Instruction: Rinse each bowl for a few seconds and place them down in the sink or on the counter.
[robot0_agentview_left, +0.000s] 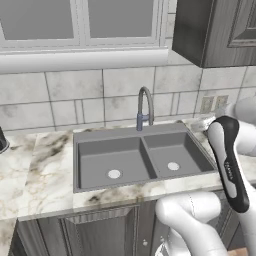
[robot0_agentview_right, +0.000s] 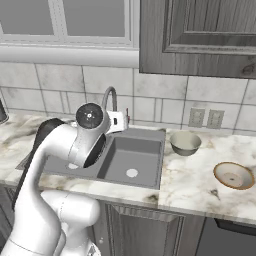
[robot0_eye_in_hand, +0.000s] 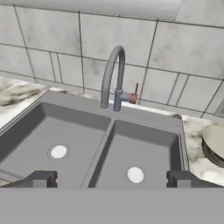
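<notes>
left base: sink (robot0_agentview_left: 100, 152) set in counter (robot0_agentview_left: 35, 175), basins bare | right base: two bowls (robot0_agentview_right: 185, 142) (robot0_agentview_right: 233, 175) on counter right of sink, well apart | hand: gripper (robot0_eye_in_hand: 111, 180) over sink, fingers spread wide, holding nothing, faucet (robot0_eye_in_hand: 114, 76) ahead

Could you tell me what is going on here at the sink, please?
The robot arm holds nothing yet: its gripper is open and hangs above the front of the grey double sink, facing the faucet. Both basins look empty, and no water can be seen running. Two bowls wait on the counter to the right of the sink: one bowl close to the sink's edge, the other bowl farther right. Neither has been picked up.
</notes>
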